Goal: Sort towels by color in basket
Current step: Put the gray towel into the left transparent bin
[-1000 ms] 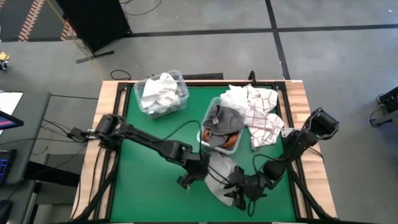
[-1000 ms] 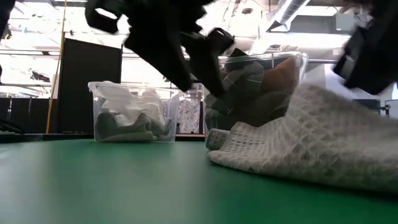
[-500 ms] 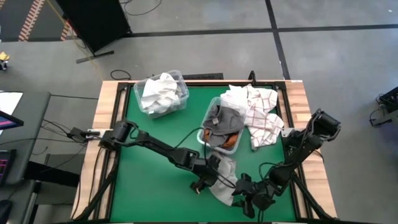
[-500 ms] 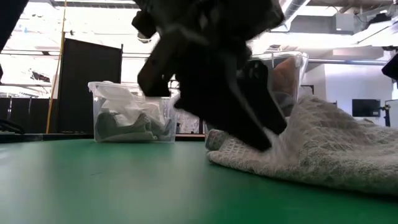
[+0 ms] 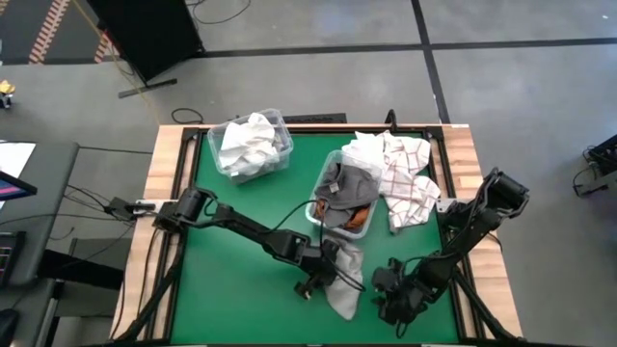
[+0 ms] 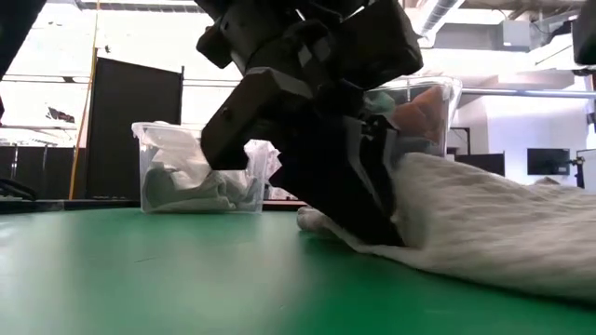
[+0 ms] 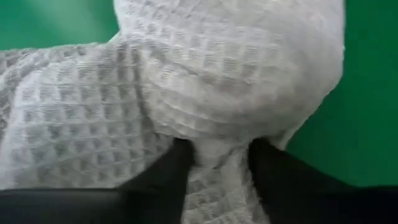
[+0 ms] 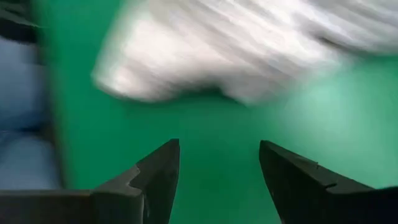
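Note:
A light grey waffle-weave towel (image 5: 348, 289) lies crumpled on the green table near its near edge. My left gripper (image 5: 323, 272) is down at the towel's left side and closing on it. My right gripper (image 5: 388, 292) hovers open just right of the towel, touching nothing; the towel (image 8: 217, 56) shows blurred ahead of its fingers. A clear bin (image 5: 253, 145) holds white towels. A second clear bin (image 5: 344, 198) holds dark grey and rust orange towels. White and red-checked towels (image 5: 397, 172) lie heaped beside it. My left gripper is closing on a raised fold of the towel (image 7: 217, 146) between its two fingers (image 7: 169, 177), at the towel's left side. It comes slanting down from the table's left. The rest of the towel (image 6: 484, 219) lies on the table.
The two clear bins stand at the far half of the table, and the heap of checked towels reaches the far right corner. Open green surface (image 5: 241, 241) lies left of the grey towel. The table's wooden edge (image 5: 463, 193) frames the mat.
My left gripper has moved toward the right and near edge and come down onto the towel's left side. My right gripper has drawn back from the towel toward the table's right edge. The towel's left part has bunched up and the towel looks narrower.

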{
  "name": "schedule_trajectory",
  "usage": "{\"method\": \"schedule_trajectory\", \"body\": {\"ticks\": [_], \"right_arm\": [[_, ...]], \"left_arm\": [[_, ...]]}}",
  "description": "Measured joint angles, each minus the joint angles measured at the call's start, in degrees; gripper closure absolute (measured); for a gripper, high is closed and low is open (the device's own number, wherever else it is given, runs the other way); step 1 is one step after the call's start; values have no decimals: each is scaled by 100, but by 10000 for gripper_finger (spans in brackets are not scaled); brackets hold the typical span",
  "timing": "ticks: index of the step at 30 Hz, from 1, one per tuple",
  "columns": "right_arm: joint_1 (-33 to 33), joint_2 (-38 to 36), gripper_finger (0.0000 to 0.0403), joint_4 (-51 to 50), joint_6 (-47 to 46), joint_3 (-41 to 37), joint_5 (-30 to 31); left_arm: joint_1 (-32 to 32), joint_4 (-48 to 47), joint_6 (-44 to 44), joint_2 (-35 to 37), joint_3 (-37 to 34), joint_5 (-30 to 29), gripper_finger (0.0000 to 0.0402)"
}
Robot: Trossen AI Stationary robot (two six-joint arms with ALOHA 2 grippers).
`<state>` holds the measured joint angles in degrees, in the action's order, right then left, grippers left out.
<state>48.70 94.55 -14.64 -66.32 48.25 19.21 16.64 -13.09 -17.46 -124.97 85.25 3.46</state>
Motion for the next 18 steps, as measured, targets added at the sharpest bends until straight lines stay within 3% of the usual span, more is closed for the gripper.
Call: {"method": "schedule_trajectory", "body": {"ticks": [5,13,18], "right_arm": [[-102,-156,154,-1708,-853,0,65],[-321,-597,155,-4140,-2200,0,1232],[-463,-768,155,-5310,-3031,0,1549]], "left_arm": [[-2,-615,-136,0,3,67,379],[-4,-1616,-195,8,3,28,392],[-4,-2457,-191,159,2,-104,394]]}}
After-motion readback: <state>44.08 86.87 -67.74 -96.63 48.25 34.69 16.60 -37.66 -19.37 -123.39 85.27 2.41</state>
